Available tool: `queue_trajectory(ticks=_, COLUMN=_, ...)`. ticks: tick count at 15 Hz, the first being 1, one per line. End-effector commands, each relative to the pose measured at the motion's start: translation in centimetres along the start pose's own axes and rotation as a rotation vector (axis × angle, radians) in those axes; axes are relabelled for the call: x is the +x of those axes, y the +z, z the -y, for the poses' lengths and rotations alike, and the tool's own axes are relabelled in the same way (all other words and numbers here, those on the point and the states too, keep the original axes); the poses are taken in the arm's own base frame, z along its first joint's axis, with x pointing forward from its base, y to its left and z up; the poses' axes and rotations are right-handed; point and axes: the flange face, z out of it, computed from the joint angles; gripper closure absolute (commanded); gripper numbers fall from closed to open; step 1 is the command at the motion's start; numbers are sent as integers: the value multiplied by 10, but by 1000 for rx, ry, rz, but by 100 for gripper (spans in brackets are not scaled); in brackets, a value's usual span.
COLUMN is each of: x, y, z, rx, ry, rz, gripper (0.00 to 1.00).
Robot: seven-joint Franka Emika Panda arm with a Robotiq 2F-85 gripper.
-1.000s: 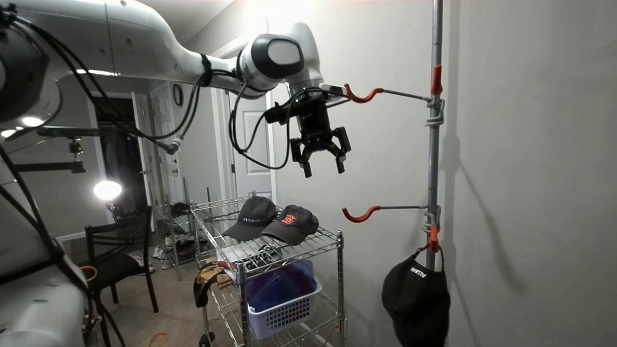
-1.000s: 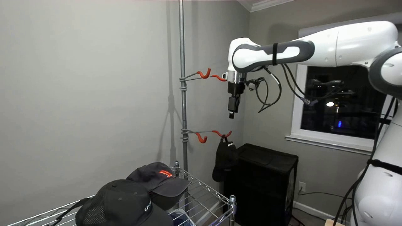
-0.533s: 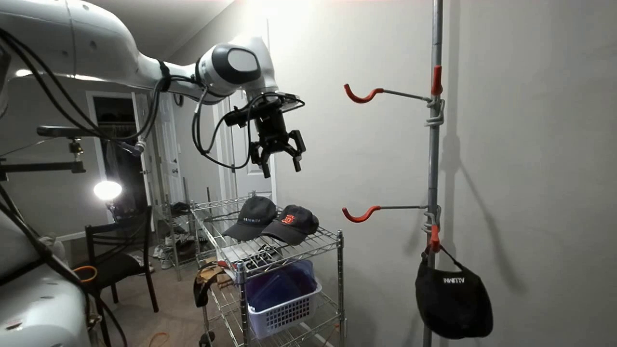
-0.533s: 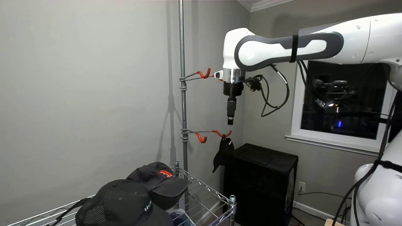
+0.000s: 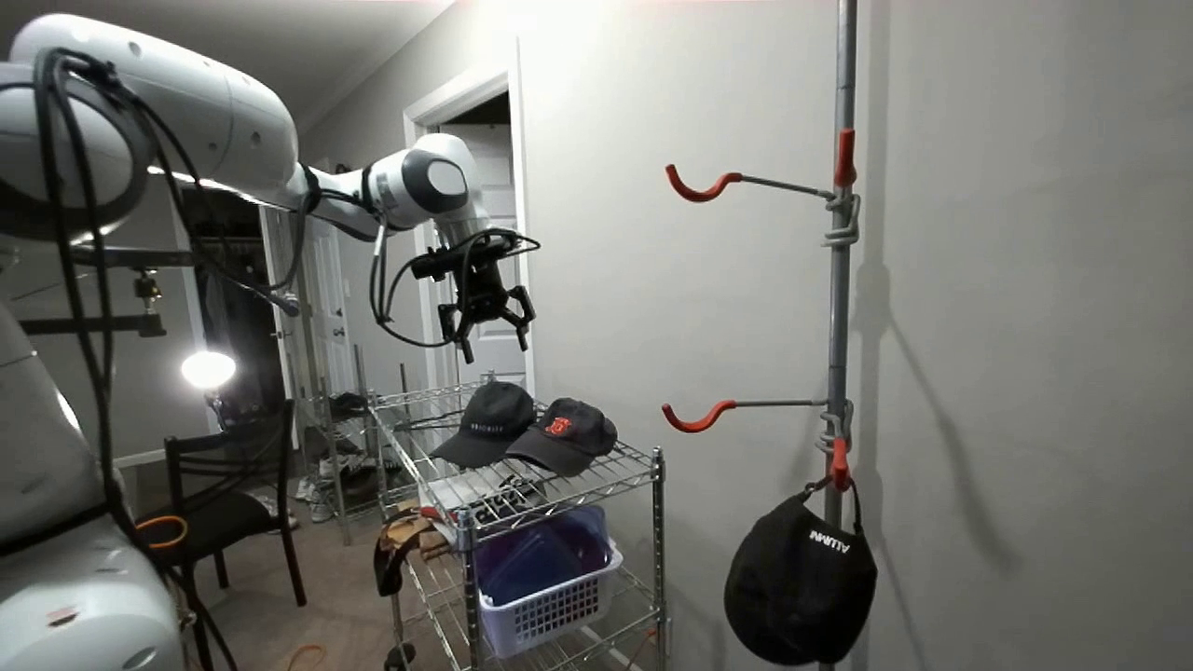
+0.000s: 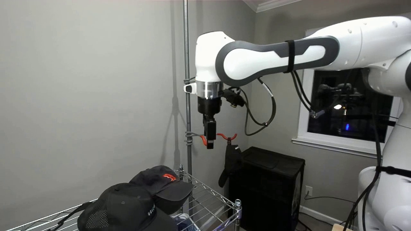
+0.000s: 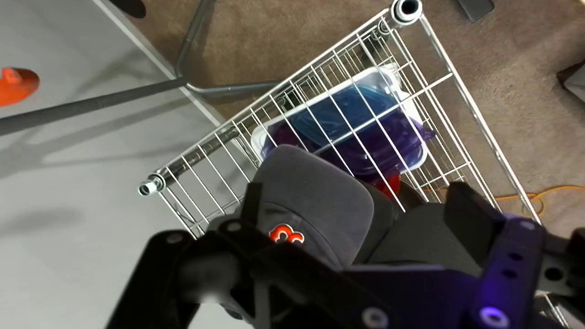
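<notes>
My gripper point(image 5: 496, 350) hangs pointing down above the wire shelf point(image 5: 559, 499), its jaws wide apart with nothing between them. Beneath it, in an exterior view, a dark grey cap with an orange-red logo point(image 6: 163, 186) lies beside a black cap with small lettering point(image 6: 122, 205). In the wrist view the grey cap's brim point(image 7: 315, 192) shows between the fingers, and the black cap's brim point(image 7: 420, 233) is partly covered by the right one. Another black cap, marked ALUMNI point(image 5: 802, 587), hangs by its strap from a lower red hook point(image 5: 841, 461).
A grey pole point(image 5: 839, 308) carries more red-tipped hooks, such as an upper hook point(image 5: 704, 191) and a lower hook point(image 5: 699, 419) jutting toward the shelf. A basket point(image 5: 550, 606) sits on the lower shelf level. A black cabinet point(image 6: 266, 189) stands near the window; a chair point(image 5: 228, 503) is farther back.
My open gripper has moved away from the pole hooks and lowered over the shelf with the caps. The hanging ALUMNI cap has swung and turned on its hook. The shelf caps stay put.
</notes>
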Motion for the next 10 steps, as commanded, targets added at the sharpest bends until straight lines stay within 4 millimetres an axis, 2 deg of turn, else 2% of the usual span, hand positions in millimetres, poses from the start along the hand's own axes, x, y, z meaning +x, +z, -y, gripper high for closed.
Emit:
queue_trajectory(ticks=1, x=43, y=11, z=-8, rx=13, ry=-35, rz=-19, gripper=0)
queue_trajectory(ticks=7, x=108, y=38, z=-26, rx=20, ry=-59, rz=-24, gripper=0)
queue_trajectory(ticks=10, x=138, y=54, z=-18, rx=31, ry=-89, rz=-16, gripper=0)
